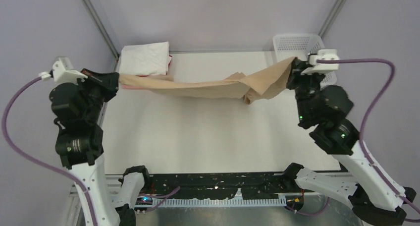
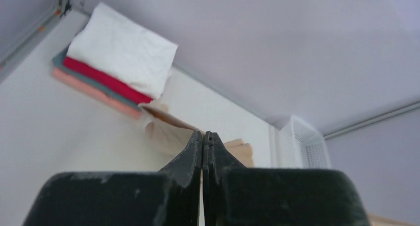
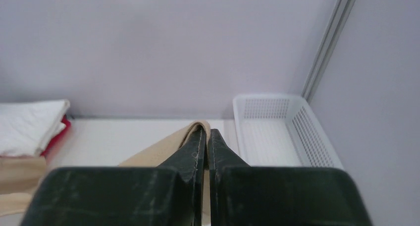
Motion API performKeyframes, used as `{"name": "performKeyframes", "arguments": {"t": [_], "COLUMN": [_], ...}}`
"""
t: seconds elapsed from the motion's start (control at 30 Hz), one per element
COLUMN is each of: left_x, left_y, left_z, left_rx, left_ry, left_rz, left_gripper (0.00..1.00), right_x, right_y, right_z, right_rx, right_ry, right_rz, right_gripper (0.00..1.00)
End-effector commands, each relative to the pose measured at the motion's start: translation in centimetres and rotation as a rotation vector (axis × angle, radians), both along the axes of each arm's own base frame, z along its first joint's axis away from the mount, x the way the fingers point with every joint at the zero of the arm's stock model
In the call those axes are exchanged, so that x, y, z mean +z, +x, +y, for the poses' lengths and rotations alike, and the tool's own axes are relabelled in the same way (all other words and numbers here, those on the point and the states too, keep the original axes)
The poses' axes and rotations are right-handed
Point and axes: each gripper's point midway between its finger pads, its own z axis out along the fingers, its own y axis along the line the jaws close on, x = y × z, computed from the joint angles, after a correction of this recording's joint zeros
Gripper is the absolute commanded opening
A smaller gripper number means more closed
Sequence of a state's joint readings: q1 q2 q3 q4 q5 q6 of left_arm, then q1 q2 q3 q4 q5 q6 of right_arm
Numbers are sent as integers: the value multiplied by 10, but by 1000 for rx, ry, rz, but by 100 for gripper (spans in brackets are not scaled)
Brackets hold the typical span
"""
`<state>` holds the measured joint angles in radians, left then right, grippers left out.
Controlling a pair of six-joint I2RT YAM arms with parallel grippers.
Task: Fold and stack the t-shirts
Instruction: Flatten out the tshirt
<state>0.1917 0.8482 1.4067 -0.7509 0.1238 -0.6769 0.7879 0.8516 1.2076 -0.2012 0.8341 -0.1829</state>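
My left hand [image 1: 115, 80] is pressed shut on one end of the tan t-shirt [image 1: 208, 88] at the left edge of the surface [image 1: 198, 137]. My right hand [image 1: 295, 67] pinches the other end near the far right corner. The cloth hangs stretched between them, with a bunched fold toward the right. The folded stack lies in the far left corner: white t-shirt [image 2: 121, 50], red t-shirt [image 2: 106, 81], grey t-shirt [image 2: 62, 60], salmon-pink t-shirt [image 2: 94, 93]. The mesh basket [image 1: 297, 41] sits just behind my right hand
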Motion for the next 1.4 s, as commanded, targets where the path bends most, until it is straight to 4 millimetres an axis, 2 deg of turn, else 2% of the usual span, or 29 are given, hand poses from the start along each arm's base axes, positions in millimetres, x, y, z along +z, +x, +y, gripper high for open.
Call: {"name": "performKeyframes", "arguments": {"t": [0.0, 0.03, 0.07, 0.1, 0.13, 0.17, 0.2, 0.23, 0.33, 0.43, 0.53, 0.6, 0.67, 0.77, 0.8, 0.83, 0.87, 0.9, 0.93, 1.03, 1.07, 1.1, 1.13, 1.17, 1.2, 1.23, 1.27, 1.3, 1.37], "left_x": [88, 104, 121, 135, 148, 166, 178, 187, 210, 221, 222, 215, 201, 169, 146, 129, 110, 92, 70, 3, -21, -46, -71, -93, -125, -153, -177, -198, -237], "left_y": [-60, -73, -88, -102, -116, -135, -149, -162, -192, -203, -195, -177, -150, -101, -79, -61, -42, -24, -5, 47, 65, 81, 97, 111, 131, 144, 157, 169, 190], "left_z": [-10, -13, -17, -21, -24, -28, -31, -32, -35, -38, -37, -34, -29, -19, -15, -11, -7, -4, 1, 8, 10, 10, 10, 10, 12, 14, 15, 15, 10], "left_rx": [8, 6, 0, -7, -13, -15, -13, -6, 11, 6, 0, 0, -3, -3, -5, -6, -4, -5, -3, -17, -22, -34, -46, -55, -61, -60, -66, -79, -125], "left_ry": [41, 51, 61, 72, 83, 98, 109, 117, 138, 147, 146, 138, 126, 115, 105, 98, 89, 81, 69, 41, 32, 22, 15, 14, 19, 19, 19, 12, -20], "left_rz": [-209, -248, -293, -330, -368, -429, -471, -506, -599, -639, -626, -584, -519, -405, -337, -295, -251, -214, -160, 1, 48, 92, 135, 178, 248, 317, 377, 429, 530], "left_gripper": [0, 0, 0, 0, 0, 0, 0, 0, 0, 0, 0, 0, 0, 0, 0, 0, 0, 0, 0, 0, 0, 0, 0, 0, 0, 0, 0, 0, 0], "right_x": [104, 130, 137, 161, 164, 186, 186, 203, 222, 242, 254, 260, 261, 245, 221, 221, 194, 190, 164, 115, 79, 63, 25, 6, -34, -51, -87, -120, -165], "right_y": [-53, -69, -79, -97, -105, -125, -131, -149, -173, -188, -184, -171, -150, -101, -74, -67, -42, -32, -8, 51, 81, 95, 120, 132, 152, 162, 179, 194, 214], "right_z": [-43, -44, -46, -46, -45, -45, -42, -44, -48, -56, -64, -68, -69, -55, -46, -45, -34, -33, -17, -1, 0, 6, 9, 13, 15, 20, 19, 26, 31], "right_rx": [65, 137, 177, 257, 299, 377, 421, 477, 546, 558, 497, 421, 322, 174, 103, 58, 3, -40, -43, -22, -28, -5, -6, 13, 17, 35, 32, 49, 61], "right_ry": [57, 78, 72, 85, 64, 67, 43, 45, 32, 13, 4, -32, -64, -128, -204, -195, -273, -274, -329, -334, -367, -334, -354, -321, -334, -290, -288, -260, -256], "right_rz": [-214, -279, -290, -358, -356, -420, -411, -465, -523, -598, -618, -620, -595, -517, -439, -456, -381, -384, -324, -232, -152, -131, -49, -19, 63, 86, 156, 220, 309], "right_gripper": [5, 5, 5, 5, 5, 6, 5, 5, 5, 5, 5, 5, 5, 5, 5, 5, 5, 5, 6, 6, 6, 5, 5, 5, 5, 5, 5, 5, 5]}}
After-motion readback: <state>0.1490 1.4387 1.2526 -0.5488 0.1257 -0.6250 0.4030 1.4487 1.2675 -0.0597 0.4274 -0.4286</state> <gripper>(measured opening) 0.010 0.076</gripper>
